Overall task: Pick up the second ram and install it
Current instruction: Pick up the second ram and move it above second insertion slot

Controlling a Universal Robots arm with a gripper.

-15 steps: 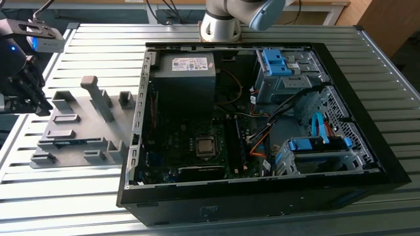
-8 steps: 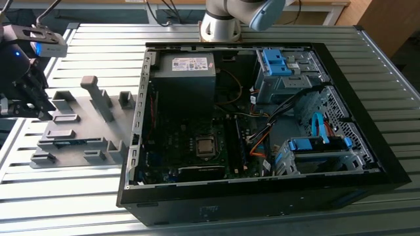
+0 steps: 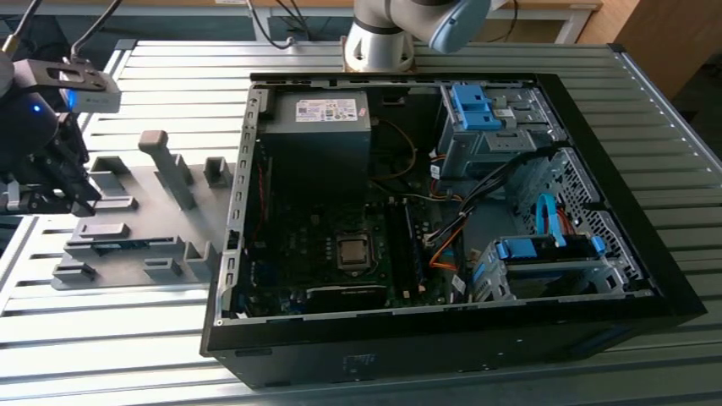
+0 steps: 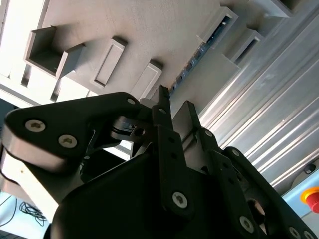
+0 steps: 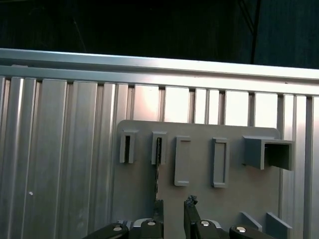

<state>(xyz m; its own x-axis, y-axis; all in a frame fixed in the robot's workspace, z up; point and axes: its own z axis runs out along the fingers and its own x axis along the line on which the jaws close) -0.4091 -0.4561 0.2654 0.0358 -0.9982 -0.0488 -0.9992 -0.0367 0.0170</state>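
A: Arm [image 3: 378,46], what's showing?
B: Silver-grey tube, a pale blue joint cap [image 3: 457,21] sitting on it.
A: Gripper [image 4: 174,102]?
B: Looking matte black, with blocky links and rounded knuckles. Silver screws [image 4: 180,199] are shining in them. Fingers [image 5: 190,211] are running thin and black.
A: Wrist?
B: A grey box [image 3: 90,85] is riding there, a blue light [image 3: 37,107] glowing, black cables [image 3: 97,25] trailing off.
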